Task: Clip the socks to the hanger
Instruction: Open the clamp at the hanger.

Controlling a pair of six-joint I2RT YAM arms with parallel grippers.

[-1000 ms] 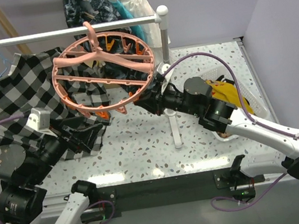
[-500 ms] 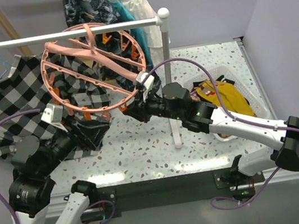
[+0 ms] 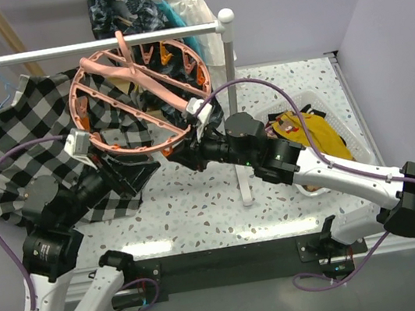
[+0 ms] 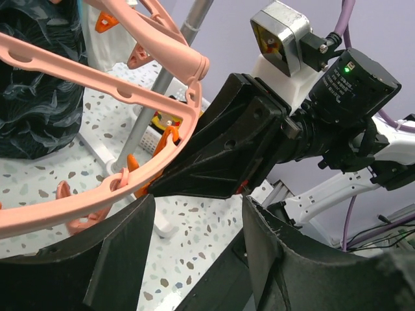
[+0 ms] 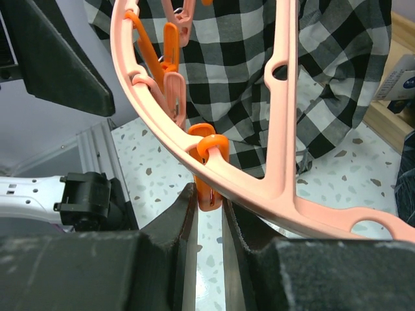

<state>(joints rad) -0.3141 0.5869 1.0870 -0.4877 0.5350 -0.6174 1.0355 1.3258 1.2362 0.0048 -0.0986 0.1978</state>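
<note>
Hanger [image 5: 249, 191] rim right at the right jaws, nearly closed and nipping one orange clip [image 5: 209, 152] dangling under it. Left jaws parted, nothing between them, just below the near rim, opposite the right pair. Ring tilted, hooked over the white rail [image 3: 57, 51]. No sock on any clip, as far as can be seen. Socks [image 3: 305, 126] heaped in the pale basket [image 3: 357, 143] off to the right, well apart from the ring. By the look of it, barely begun: every sock yet to fetch and clip. Salmon-pink moulded plastic, rigid and round, crossbars pierced with holes, small pink and orange pegs below. Mustard knit, soft and floppy. Behind, a limp black-and-white checkered shirt [image 3: 13, 123]. Underneath, a hard speckled surface [image 3: 198, 196].
</note>
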